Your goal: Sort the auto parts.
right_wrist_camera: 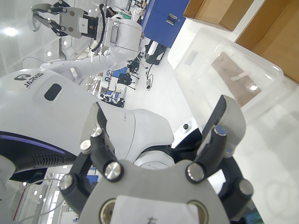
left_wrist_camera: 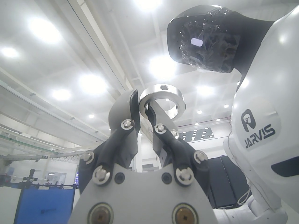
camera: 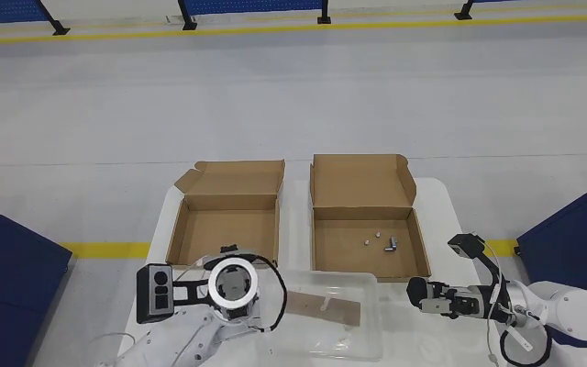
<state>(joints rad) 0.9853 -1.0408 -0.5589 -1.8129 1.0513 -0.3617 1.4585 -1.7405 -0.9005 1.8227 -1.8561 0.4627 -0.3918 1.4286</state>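
Observation:
My left gripper (left_wrist_camera: 142,109) points up and is shut on the rim of a silver metal ring (left_wrist_camera: 166,92) with a small threaded hole in its side. From above, the ring (camera: 229,282) is held over the table's front left, in front of the left cardboard box (camera: 225,231). The right wrist view has the same ring (right_wrist_camera: 35,22) in the far-off gripper. My right gripper (right_wrist_camera: 161,108) stands open with nothing between its fingers, well above the table at the front right (camera: 418,294), beside the clear plastic bin (camera: 335,316). The right cardboard box (camera: 344,261) holds small metal parts (camera: 392,244).
Both cardboard boxes lie open at the back of the white table, lids folded back. The clear bin (right_wrist_camera: 264,87) has a brown cardboard sheet (right_wrist_camera: 236,80) on its floor. A blue cabinet (right_wrist_camera: 163,17) stands off the table's left side.

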